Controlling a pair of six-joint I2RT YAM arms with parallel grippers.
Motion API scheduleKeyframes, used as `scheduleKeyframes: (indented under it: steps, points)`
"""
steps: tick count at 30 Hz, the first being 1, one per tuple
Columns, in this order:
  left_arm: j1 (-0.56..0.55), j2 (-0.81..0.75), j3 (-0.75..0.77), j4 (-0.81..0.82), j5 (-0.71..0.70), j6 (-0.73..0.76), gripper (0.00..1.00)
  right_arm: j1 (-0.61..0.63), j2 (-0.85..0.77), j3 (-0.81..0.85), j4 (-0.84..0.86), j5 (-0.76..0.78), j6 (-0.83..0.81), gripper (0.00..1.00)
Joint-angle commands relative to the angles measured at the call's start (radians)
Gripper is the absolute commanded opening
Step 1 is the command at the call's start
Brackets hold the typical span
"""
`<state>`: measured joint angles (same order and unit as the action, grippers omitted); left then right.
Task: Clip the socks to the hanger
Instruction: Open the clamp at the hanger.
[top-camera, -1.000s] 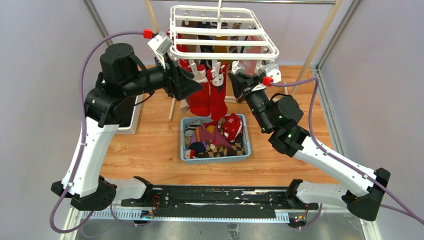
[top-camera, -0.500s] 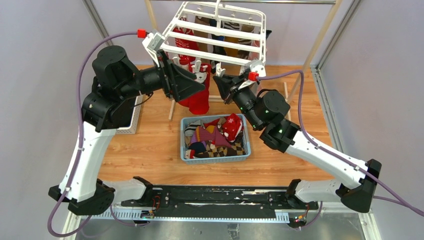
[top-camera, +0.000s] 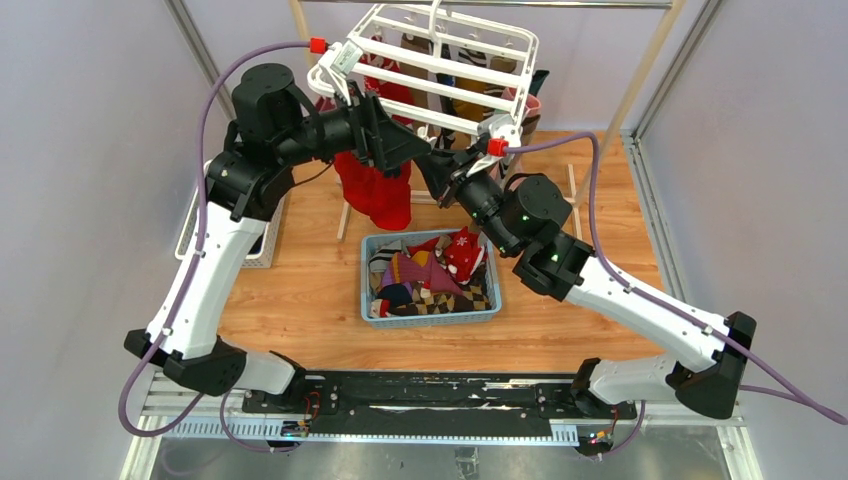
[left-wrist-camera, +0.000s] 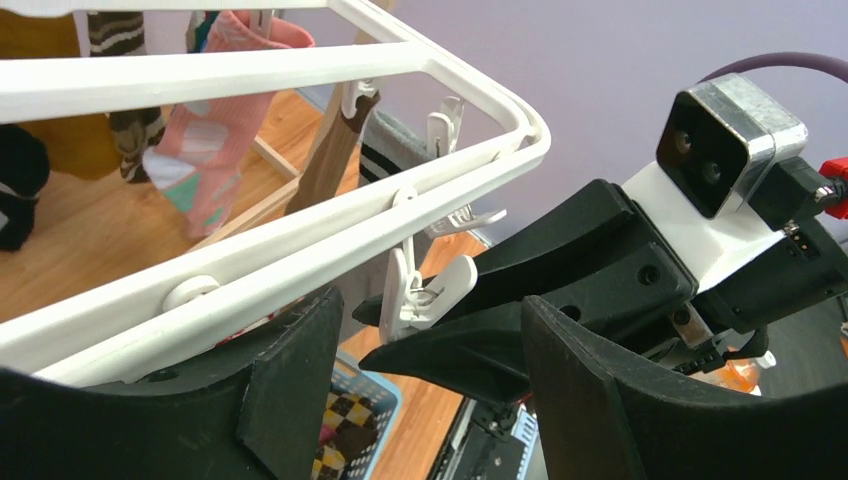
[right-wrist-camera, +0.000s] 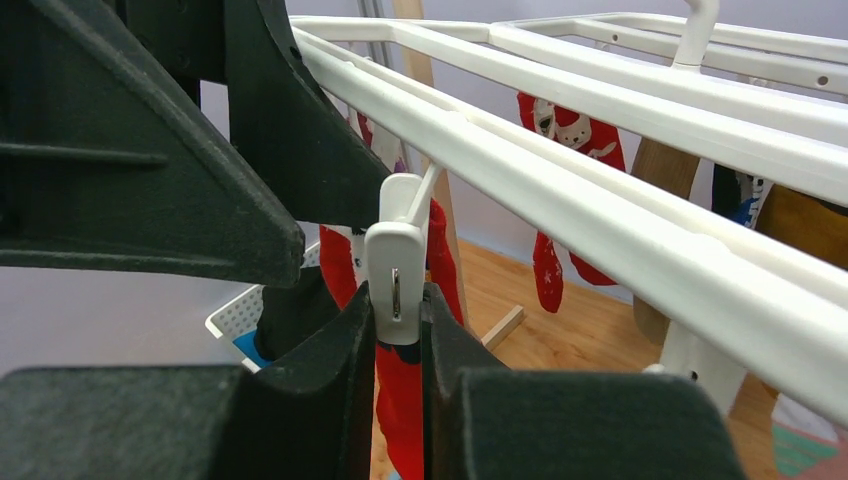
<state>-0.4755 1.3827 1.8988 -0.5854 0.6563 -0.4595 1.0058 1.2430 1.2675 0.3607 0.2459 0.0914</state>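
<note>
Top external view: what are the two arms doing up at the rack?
The right pincer squeezes a small white plastic clip on the large white plastic grid hanger. The left pincer is open at the same rail. A red fabric sock hangs below them; whether it's clipped yet is unclear. More socks sit in the blue plastic basket.

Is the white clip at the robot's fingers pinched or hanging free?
Pinched: the small white plastic clip sits between the black fingers of the right gripper, touching both. Its mouth: cannot tell.
</note>
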Motion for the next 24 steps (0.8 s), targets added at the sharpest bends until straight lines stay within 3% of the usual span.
scheduleKeyframes:
  steps: [1, 17, 24]
  points:
    - [-0.006, 0.012, 0.037, 0.021, -0.025, 0.024, 0.69, 0.024, 0.010, 0.041, -0.031, -0.064, 0.026, 0.00]
    - [-0.008, 0.044, 0.036, 0.033, -0.004, 0.032, 0.63, 0.023, 0.032, 0.069, -0.063, -0.110, 0.048, 0.00]
    - [-0.011, 0.050, 0.035, 0.032, -0.061, 0.087, 0.59, 0.024, 0.035, 0.070, -0.073, -0.116, 0.050, 0.00]
